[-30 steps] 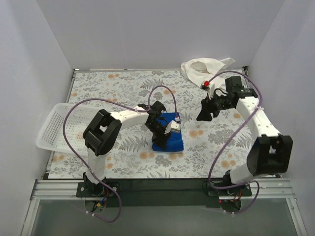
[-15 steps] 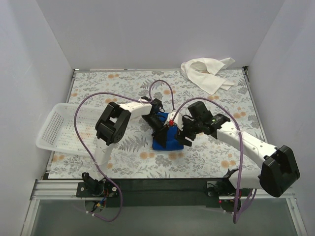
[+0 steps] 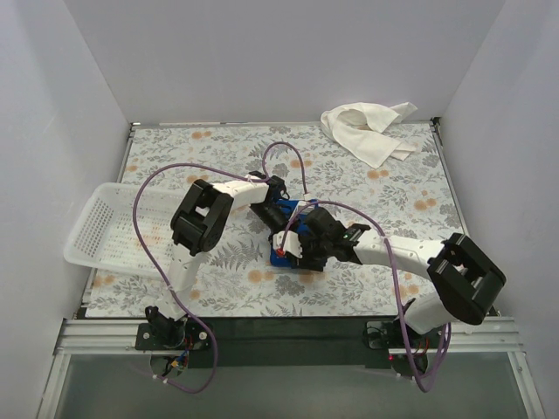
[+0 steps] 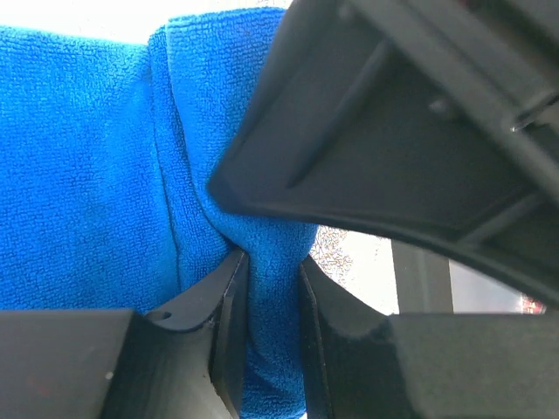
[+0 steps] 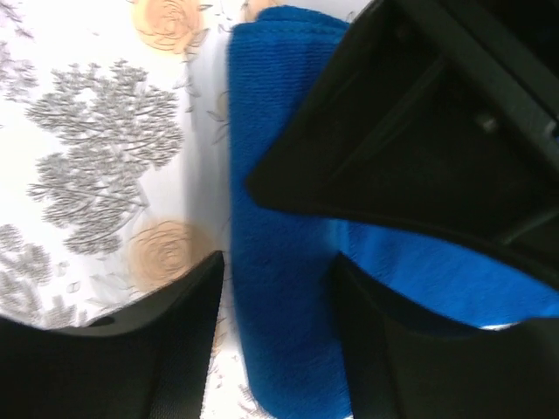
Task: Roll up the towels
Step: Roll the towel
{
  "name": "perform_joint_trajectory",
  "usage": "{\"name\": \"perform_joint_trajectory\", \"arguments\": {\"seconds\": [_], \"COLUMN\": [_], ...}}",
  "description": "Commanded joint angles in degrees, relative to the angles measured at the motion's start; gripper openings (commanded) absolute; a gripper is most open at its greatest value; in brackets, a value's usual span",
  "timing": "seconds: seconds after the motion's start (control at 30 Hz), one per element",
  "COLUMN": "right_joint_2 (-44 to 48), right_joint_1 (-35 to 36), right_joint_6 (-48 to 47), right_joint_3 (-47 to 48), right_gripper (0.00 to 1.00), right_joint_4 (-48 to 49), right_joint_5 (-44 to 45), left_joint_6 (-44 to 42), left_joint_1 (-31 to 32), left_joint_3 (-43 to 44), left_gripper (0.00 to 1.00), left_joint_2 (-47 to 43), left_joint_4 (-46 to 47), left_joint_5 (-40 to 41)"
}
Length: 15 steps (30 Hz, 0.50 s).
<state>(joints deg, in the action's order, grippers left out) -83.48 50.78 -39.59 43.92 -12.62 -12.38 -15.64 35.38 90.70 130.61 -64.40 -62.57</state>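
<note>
Two-arm rolling of the towels, seen from above and from both wrists. The blue towel [image 4: 83,175] lay at the middle of the floral counter [image 3: 210,148], bunched into a thick fold and largely hidden under both arms in the overhead view. The white towel [image 3: 365,131] lay crumpled at the far right corner of the counter, well apart from either arm. A perforated basket [image 3: 96,229] stood at the left edge.

The left claw [image 4: 272,292] was closed narrow on a raised ridge of the blue cloth, the pile pinched between its fingers. The right claw [image 5: 278,279] stood half-wide astride the folded long edge of the same towel. A strip of counter showed between one finger and the cloth, so no grip was judged to be made there.

Handling, as a judgement: the terry cloth looked light, soft and limp. It would sag and unroll if released, yet its nap should resist slipping. It is best taken at the thick folded edge through all layers, not by a single loose corner.
</note>
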Motion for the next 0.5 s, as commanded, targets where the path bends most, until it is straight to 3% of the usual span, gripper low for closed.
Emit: {"name": "perform_joint_trajectory", "arguments": {"seconds": [0.0, 0.03, 0.13, 0.17, 0.2, 0.33, 0.37, 0.47], "right_joint_2": [-2.73, -3.00, -2.91, -2.74, -2.56, -3.70, -4.05, -4.58], "right_joint_1": [0.37, 0.37, 0.19, 0.28, 0.28, -1.38, -1.91, -4.46], "right_joint_6": [-1.45, -1.54, -1.80, -1.89, -1.98, -2.16, -2.15, -1.45], "right_joint_3": [-1.73, -1.91, -2.09, -1.82, -1.73, -0.77, -0.51, 1.34], "right_gripper": [0.44, 0.22, 0.01, 0.01, 0.01, 0.01, 0.01, 0.01], "right_joint_4": [2.52, 2.43, -0.29, -1.25, -3.00, -8.64, -9.60, -13.03], "right_joint_5": [1.66, 1.66, -0.97, -2.72, -3.61, -8.96, -11.41, -15.90], "left_joint_6": [-2.64, -2.21, -0.36, 0.51, 1.04, 2.45, 3.15, 3.33], "left_joint_1": [0.13, 0.05, -0.74, -1.09, -2.06, -5.13, -5.92, -9.70], "left_joint_3": [-1.40, -1.40, -1.66, -1.49, -1.40, 0.97, 1.76, 5.71], "left_gripper": [0.19, 0.21, 0.27, 0.28, 0.41, 0.45, 0.62, 0.64], "left_joint_2": [3.61, 2.56, -0.07, -0.78, -1.49, -5.09, -5.62, -6.94], "left_joint_4": [3.41, 3.49, 5.16, 5.25, 5.43, 4.90, 5.25, 4.82], "left_joint_5": [12.56, 12.29, 12.29, 11.94, 11.77, 12.20, 12.64, 14.40]}}
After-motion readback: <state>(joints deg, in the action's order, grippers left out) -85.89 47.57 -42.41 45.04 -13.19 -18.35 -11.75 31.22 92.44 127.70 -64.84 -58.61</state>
